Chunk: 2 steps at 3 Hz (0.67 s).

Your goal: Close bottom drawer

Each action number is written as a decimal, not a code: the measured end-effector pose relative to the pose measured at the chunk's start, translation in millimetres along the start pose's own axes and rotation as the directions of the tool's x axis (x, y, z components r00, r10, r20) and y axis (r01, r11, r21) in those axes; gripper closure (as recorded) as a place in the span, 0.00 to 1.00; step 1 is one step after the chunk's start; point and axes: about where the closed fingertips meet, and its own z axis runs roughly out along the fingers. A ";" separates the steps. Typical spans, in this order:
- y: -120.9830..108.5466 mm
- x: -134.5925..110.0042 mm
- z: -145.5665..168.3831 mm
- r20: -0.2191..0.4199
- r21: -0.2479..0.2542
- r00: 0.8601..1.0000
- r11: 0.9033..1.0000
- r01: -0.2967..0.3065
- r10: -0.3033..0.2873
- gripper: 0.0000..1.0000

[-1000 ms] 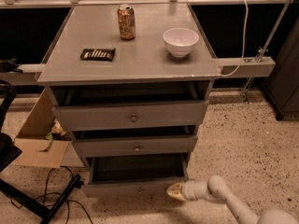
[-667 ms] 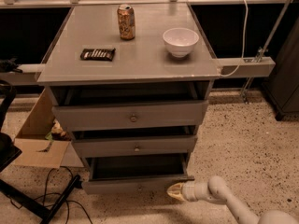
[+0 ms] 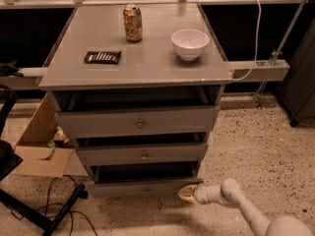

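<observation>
The robot's hand (image 3: pixel 188 193) sits low near the speckled floor (image 3: pixel 256 136), its tan tip at the right end of the bottom drawer (image 3: pixel 133 188) front, apparently touching it; the hand is closed. The bottom drawer, lowest of three in the grey desk (image 3: pixel 147 68), stands partly pulled out to the hand's left, its dark inside showing. Above, the middle drawer (image 3: pixel 162 154) and top drawer (image 3: pixel 108 123) also stand ajar, and the desk carries a can (image 3: pixel 132 23), a white bowl (image 3: pixel 190 44) and a candy bar (image 3: pixel 102 57).
</observation>
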 end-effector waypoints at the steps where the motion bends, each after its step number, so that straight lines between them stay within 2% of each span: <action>1: -29.0 -5.2 -5.3 -0.008 0.028 1.000 0.999 0.018 -0.018 1.00; 2: -48.0 -13.7 -4.9 -0.006 0.039 0.999 0.999 0.038 -0.038 1.00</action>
